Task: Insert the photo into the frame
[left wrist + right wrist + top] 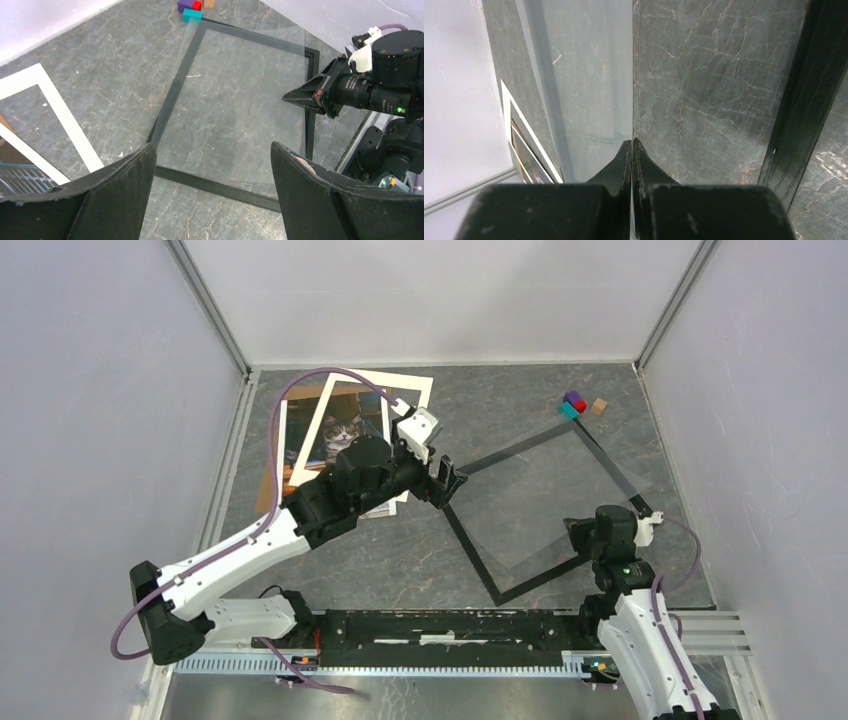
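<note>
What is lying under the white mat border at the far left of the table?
The photo: its cat shows through the mat border's opening. A brown board sticks out at their left edge. The left arm covers their near ends.

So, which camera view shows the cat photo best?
Top external: the photo shows its cat face, though the left arm hides its near edge. Left wrist catches only a sliver; right wrist, a thin dark strip.
</note>
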`<state>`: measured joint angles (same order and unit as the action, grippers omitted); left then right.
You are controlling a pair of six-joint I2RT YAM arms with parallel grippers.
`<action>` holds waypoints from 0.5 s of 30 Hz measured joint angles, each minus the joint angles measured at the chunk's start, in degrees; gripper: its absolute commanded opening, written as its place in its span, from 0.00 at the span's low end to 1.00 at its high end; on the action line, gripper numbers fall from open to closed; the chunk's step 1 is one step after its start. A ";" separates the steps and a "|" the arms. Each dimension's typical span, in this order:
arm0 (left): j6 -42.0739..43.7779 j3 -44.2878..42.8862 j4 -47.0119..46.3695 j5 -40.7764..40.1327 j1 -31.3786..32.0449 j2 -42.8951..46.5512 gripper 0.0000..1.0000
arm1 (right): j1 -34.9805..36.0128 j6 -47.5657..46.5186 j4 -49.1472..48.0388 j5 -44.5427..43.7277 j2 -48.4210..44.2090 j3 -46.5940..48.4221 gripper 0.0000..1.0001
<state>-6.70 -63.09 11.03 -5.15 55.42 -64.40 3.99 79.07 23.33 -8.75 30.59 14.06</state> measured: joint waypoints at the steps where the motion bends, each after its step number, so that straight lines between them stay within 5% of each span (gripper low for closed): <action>1: -0.46 0.00 0.13 0.76 -0.44 -0.31 0.90 | 0.00 0.22 0.13 -0.15 0.31 0.00 0.00; 15: -1.60 5.86 -0.07 2.54 -2.97 -0.59 0.90 | 0.00 1.92 3.80 -0.52 -0.31 0.02 0.00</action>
<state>-8.29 -57.23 10.96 -2.61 52.45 -64.99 3.99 80.99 27.14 -9.28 30.28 14.09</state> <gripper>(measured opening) 0.899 0.006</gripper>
